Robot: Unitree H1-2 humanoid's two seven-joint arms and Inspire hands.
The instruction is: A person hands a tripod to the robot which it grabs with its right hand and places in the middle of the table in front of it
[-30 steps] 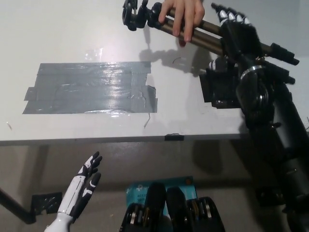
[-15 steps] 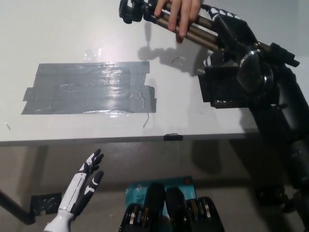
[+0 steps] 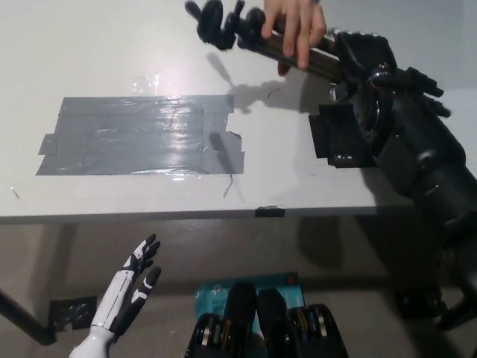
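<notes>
My black right robot hand (image 3: pixel 361 52) lies on the dark metal tripod (image 3: pixel 250 33) over the far edge of the white surface (image 3: pixel 112 45); whether clamped, I cannot tell. A person's hand (image 3: pixel 294 26) holds it too. Handover, I judge: next, clasp firmly. White left robot hand (image 3: pixel 127 287) idles low, spread.

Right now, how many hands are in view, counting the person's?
3. A person's hand grips the tripod at top; the black right hand is at the tripod's legs just beside it; the white left hand rests open, low at left.

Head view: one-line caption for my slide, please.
Handover above the white table: a person's hand holds the tripod as the robot's black right hand meets it; white left hand rests open below.
</notes>
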